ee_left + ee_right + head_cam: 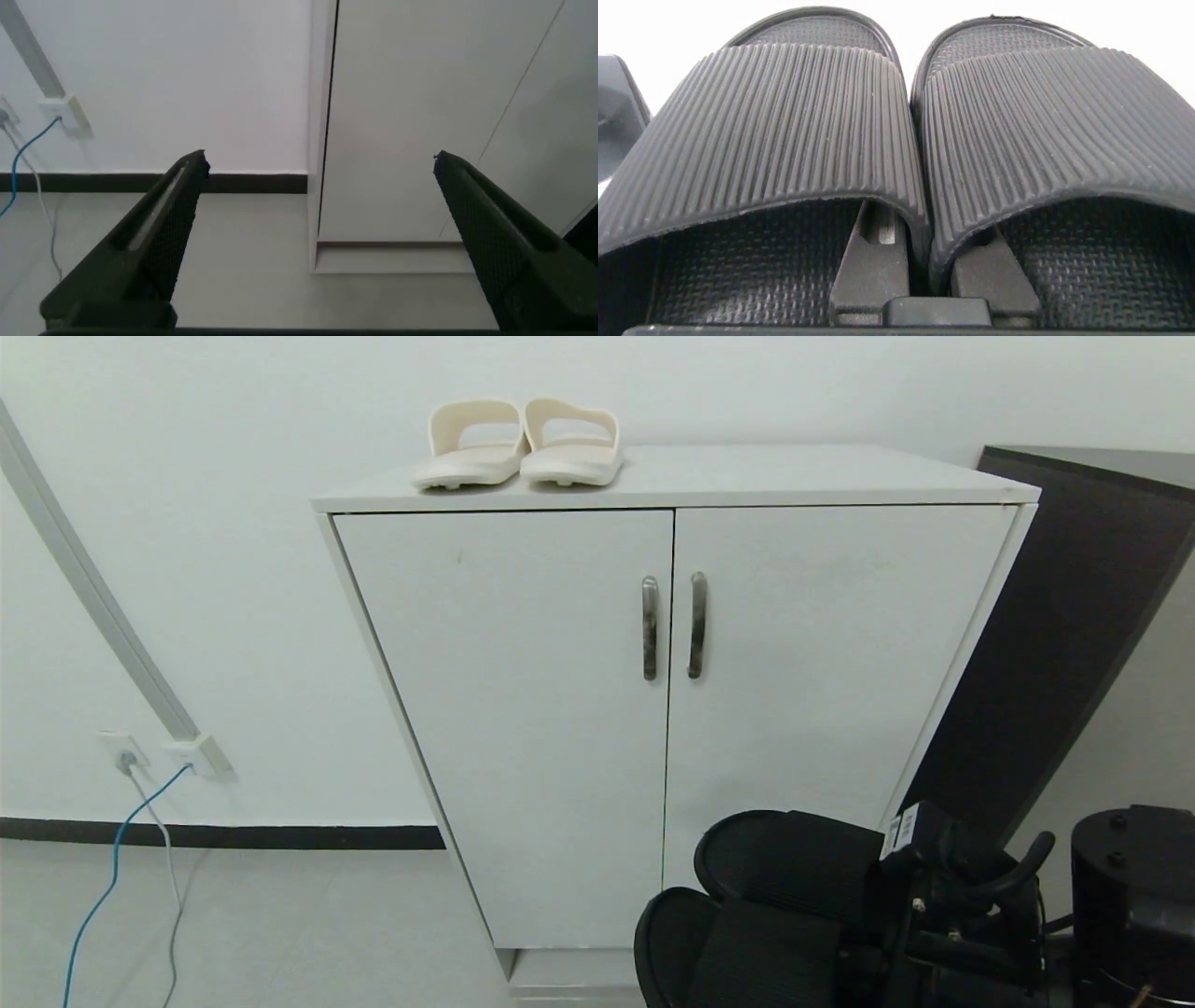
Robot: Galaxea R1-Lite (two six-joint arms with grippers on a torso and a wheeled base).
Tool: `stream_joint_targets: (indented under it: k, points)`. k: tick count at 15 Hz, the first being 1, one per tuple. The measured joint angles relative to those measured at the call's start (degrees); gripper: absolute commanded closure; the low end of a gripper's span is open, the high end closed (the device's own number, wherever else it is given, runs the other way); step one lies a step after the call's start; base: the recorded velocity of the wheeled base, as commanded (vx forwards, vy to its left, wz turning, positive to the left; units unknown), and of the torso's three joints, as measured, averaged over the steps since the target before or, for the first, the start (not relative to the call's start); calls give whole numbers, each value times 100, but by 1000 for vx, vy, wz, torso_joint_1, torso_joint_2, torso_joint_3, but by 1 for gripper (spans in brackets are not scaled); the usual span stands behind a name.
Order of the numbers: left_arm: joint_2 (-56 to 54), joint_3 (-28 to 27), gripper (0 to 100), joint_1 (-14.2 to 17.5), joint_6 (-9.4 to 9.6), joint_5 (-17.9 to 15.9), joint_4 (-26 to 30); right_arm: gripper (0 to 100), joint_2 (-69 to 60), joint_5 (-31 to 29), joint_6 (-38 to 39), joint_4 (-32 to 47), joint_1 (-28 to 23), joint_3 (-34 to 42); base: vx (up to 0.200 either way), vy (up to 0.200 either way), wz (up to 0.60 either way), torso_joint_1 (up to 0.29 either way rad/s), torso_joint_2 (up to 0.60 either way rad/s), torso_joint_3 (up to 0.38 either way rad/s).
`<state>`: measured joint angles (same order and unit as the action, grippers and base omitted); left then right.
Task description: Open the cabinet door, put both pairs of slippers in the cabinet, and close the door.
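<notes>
Against the white wall (187, 569) stands the white cabinet (523, 728), its left door (504, 709) and right door (822, 663) both shut, so the first step of the task looks undone. Low at the robot's right, in front of the right door, the black slippers (747, 905) are carried as a pair, side by side. The right claw (929, 269) has one finger (868, 266) under each strap and appears to pinch the two inner edges together, which would be why one grip serves for both shoes. The cream slippers (519, 443) sit side by side and touching on the cabinet top, towards its left end, toes towards the wall, within easy reach once a door is open. The two metal handles (650, 627) hang upright on either side of the seam between the doors. The left claw (320, 161) is spread wide with nothing in it, low by the cabinet's left bottom corner; it is the free one, so I judge the door pull falls to it.

The floor (280, 915) is pale grey, a black skirting strip (233, 835) runs along the wall, a blue cable (112, 859) drops from a wall socket (119, 749), and a dark panel (1074, 644) stands right of the cabinet
</notes>
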<state>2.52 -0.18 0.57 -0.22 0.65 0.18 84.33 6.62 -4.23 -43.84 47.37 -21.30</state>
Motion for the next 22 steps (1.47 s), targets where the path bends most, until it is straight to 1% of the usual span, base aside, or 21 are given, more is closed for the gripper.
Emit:
stream_joint_targets:
  k: [2, 3, 5, 6, 7, 8, 10, 11, 12, 14, 15, 16, 18, 19, 20, 21, 22]
  points:
    - [4, -4, 0, 6, 4, 55, -9, 100, 0, -9, 2, 5, 11, 11, 0, 0, 0, 1, 101, 96]
    - [-11, -15, 0, 6, 35, 88, -23, 100, -2, -9, 2, -4, 12, 11, 0, 0, 0, 0, 0, 0]
    - [-22, -22, 0, 6, 178, 91, -21, 100, -2, -6, 2, -1, 20, 20, 0, 0, 0, 0, 0, 0]
    - [12, -138, 0, 5, 155, 85, -21, 100, -2, -5, 0, -1, 28, 20, 0, 0, 0, 0, 0, 0]
    - [128, -380, 0, -2, 29, 72, -26, 100, 0, -2, 2, -1, 34, 22, 0, 0, 0, 0, 0, 0]
    - [329, -645, 0, -35, -57, -21, -39, 100, 1, -5, -1, 0, 65, 27, 0, 0, 0, 0, 0, 0]
    - [811, -929, 0, -134, -71, -450, -37, 100, 0, -2, -34, -4, 113, 33, 0, 0, 0, 0, 0, 0]
    - [1130, -1009, 0, -162, -73, -778, -67, 100, 0, -5, -39, -28, 122, 33, 0, 0, 0, 2, 246, 149]
    - [1451, -1067, 0, -187, -71, -1157, -166, 100, -2, -5, -41, -17, 130, 41, 0, 0, 0, 2, 154, 90]
    - [2157, -1246, 0, -222, -22, -2109, -533, 100, -7, -44, -39, -94, 108, 41, 0, 0, 0, 5, 83, 36]
    - [2493, -1390, 0, -247, 20, -2462, -631, 100, -10, -41, -41, -113, 108, 41, 0, 0, 0, 0, 0, 0]
    - [2795, -1554, 0, -285, 38, -2676, -667, 100, -11, -46, -44, -146, 108, 41, 0, 0, 0, 0, 0, 0]
    - [3473, -2060, 0, -490, 51, -2773, -722, 100, -11, -49, -41, -162, 105, 49, 0, 0, 0, 0, 0, 0]
    - [3777, -2345, 0, -744, 51, -2786, -744, 100, -13, -46, -41, -162, 108, 55, 0, 0, 0, 0, 0, 0]
    - [4094, -2653, 0, -1091, 49, -2788, -746, 100, -16, -49, -41, -162, 108, 63, 0, 0, 0, 0, 0, 0]
    - [4392, -2928, 0, -1352, 51, -2762, -755, 100, -18, -46, -41, -162, 108, 68, 0, 0, 0, 0, 0, 0]
    - [4681, -3179, 0, -1529, 62, -2722, -788, 100, -18, -50, -41, -162, 108, 71, 0, 0, 0, 0, 0, 0]
